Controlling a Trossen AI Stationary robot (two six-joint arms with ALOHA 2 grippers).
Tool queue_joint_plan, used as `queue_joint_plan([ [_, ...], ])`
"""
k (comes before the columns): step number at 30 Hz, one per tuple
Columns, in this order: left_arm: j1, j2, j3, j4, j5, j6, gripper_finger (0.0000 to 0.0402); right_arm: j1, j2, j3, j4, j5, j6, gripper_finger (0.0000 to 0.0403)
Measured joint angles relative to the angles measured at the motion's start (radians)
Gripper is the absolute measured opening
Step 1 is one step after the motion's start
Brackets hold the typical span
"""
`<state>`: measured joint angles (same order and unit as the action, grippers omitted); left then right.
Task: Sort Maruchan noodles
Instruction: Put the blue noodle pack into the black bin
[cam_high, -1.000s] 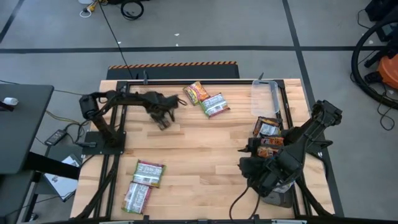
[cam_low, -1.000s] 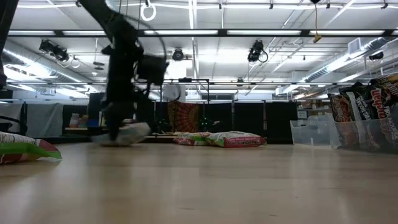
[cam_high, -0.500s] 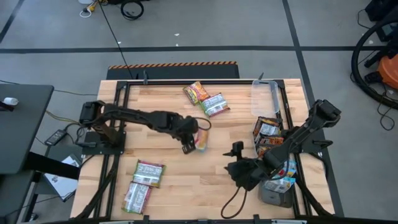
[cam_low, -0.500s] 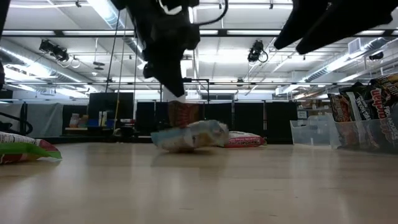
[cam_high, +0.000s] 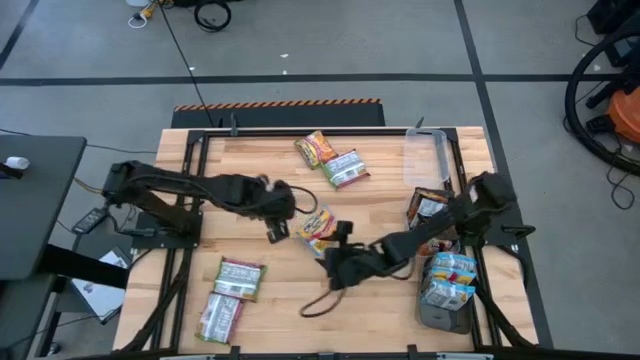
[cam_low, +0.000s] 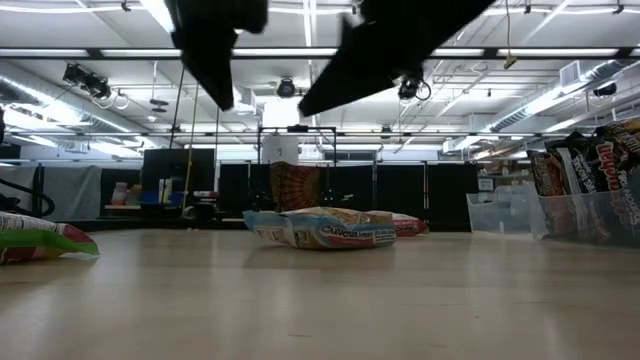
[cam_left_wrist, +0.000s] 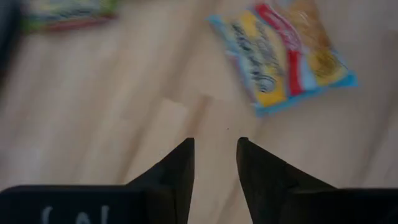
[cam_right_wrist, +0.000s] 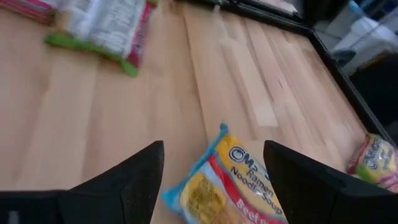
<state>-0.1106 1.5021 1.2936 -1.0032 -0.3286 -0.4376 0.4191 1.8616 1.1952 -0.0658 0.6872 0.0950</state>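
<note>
A pale blue Maruchan noodle packet (cam_high: 320, 228) (cam_low: 320, 228) lies flat on the table's middle, touched by nothing. My left gripper (cam_high: 272, 232) (cam_left_wrist: 214, 149) hangs above the table just left of it, open a little, with nothing between its fingers. My right gripper (cam_high: 338, 250) (cam_right_wrist: 214, 162) comes in from the right above the packet (cam_right_wrist: 239, 180), open wide and empty. Two green packets (cam_high: 230, 295) lie at the near left. An orange one (cam_high: 315, 148) and a green one (cam_high: 346, 168) lie at the far middle.
A clear tray (cam_high: 425, 155) stands at the far right. More trays along the right edge hold dark packets (cam_high: 430, 212) and pale blue packets (cam_high: 447, 280). A black frame (cam_high: 300, 130) runs along the table's edges. Bare wood lies near the front middle.
My left gripper carried the pale blue packet from the far left toward the table's middle, opened and let it go, then rose and drew back to the left. The packet now lies flat. My right gripper, still open, swung left and down from the near right toward the packet.
</note>
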Motion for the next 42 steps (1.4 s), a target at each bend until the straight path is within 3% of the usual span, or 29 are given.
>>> queue_joint_plan([
  [5, -0.020, -0.120, -0.040, -0.013, -0.135, -0.066, 0.0125, -0.043, 0.160, 0.140, -0.013, 0.012, 0.071, 0.0276],
  [10, -0.058, -0.210, -0.112, -0.026, -0.171, -0.140, 0.0125, -0.050, 0.245, 0.183, -0.149, 0.015, 0.198, 0.0275],
  [14, -0.097, -0.242, -0.168, -0.011, -0.175, -0.192, 0.0125, -0.050, 0.245, 0.185, -0.279, 0.034, 0.310, 0.0275],
  [23, -0.155, -0.246, -0.255, 0.080, -0.187, -0.207, 0.0125, -0.030, 0.166, 0.185, -0.747, 0.053, 0.483, 0.0275],
  [26, -0.163, -0.246, -0.255, 0.103, -0.188, -0.206, 0.0125, -0.019, 0.162, 0.186, -0.685, 0.054, 0.383, 0.0275],
  [32, -0.164, -0.246, -0.255, 0.134, -0.192, -0.205, 0.0125, -0.019, 0.190, 0.092, -0.454, 0.024, 0.002, 0.0275],
  [36, -0.175, -0.246, -0.255, 0.146, -0.192, -0.206, 0.0125, -0.053, 0.197, 0.059, -0.420, 0.079, -0.060, 0.0264],
  [42, -0.192, -0.246, -0.256, 0.169, -0.194, -0.205, 0.0125, -0.097, 0.203, 0.023, -0.297, 0.074, -0.202, 0.0222],
])
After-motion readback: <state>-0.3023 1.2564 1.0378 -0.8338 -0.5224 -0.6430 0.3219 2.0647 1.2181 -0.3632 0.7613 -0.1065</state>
